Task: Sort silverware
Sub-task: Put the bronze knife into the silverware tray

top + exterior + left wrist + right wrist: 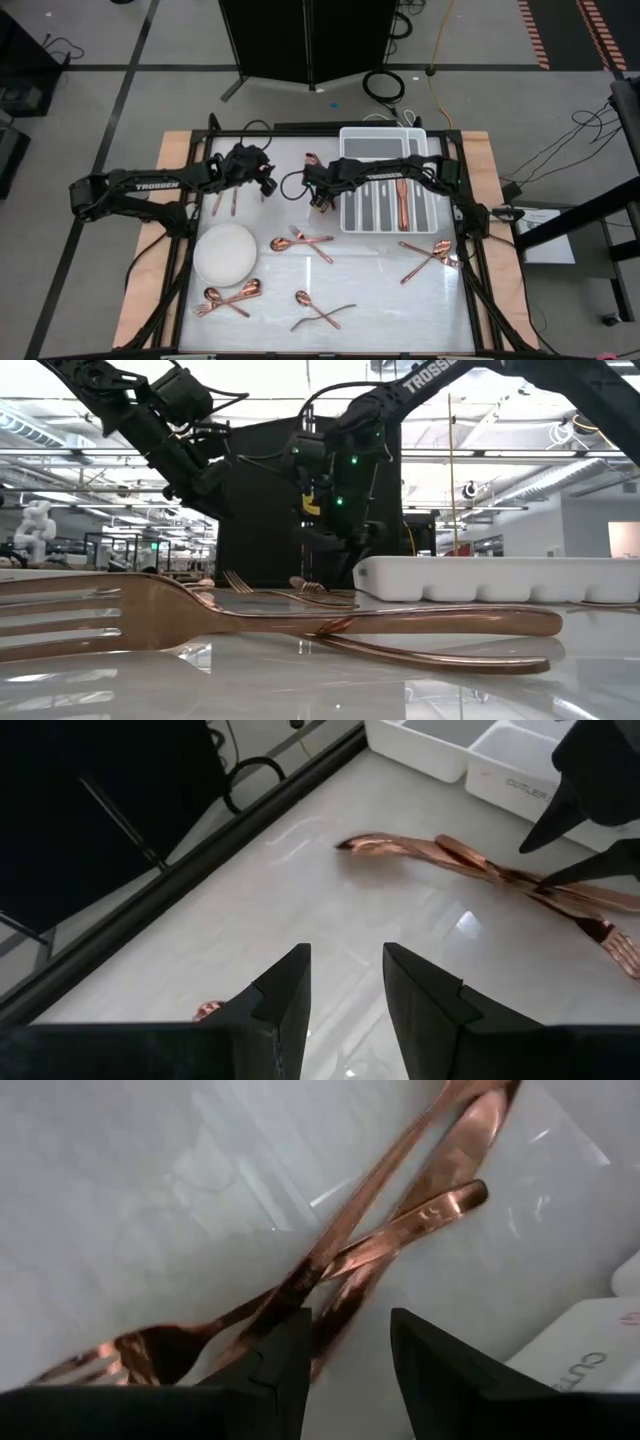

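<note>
The right gripper (320, 197) hangs low over the table (400, 300) just off the near-left corner of the white tray (352, 140), its fingers (285, 1355) spread a little, with a gap between them and nothing pinched. Right under its tips lies a small crossed heap of copper cutlery (380, 1230), a fork among long handles, flat on the white surface; the fingertips stand just above it, and whether they touch the metal I cannot tell. The left gripper (266, 186) hovers beside it, toward the far-left part of the table, fingers (290, 990) likewise parted and empty, pointing at that same heap (470, 860) with the other arm's dark fingers showing above it. Two more pieces (225, 203) lie side by side below the left arm. Inside the tray, along the far-right edge of the table, at least one copper piece (401, 195) already rests in a long slot. Further out, a round white plate (224, 252) sits toward the left edge, with a spoon and fork cluster (303, 241) just to its right. Along the near edge lie spoons and a fork (230, 298) below the plate, and a spoon with darker pieces (320, 314) near the middle. Toward the right edge another crossed pair (430, 258) rests below the tray.
</note>
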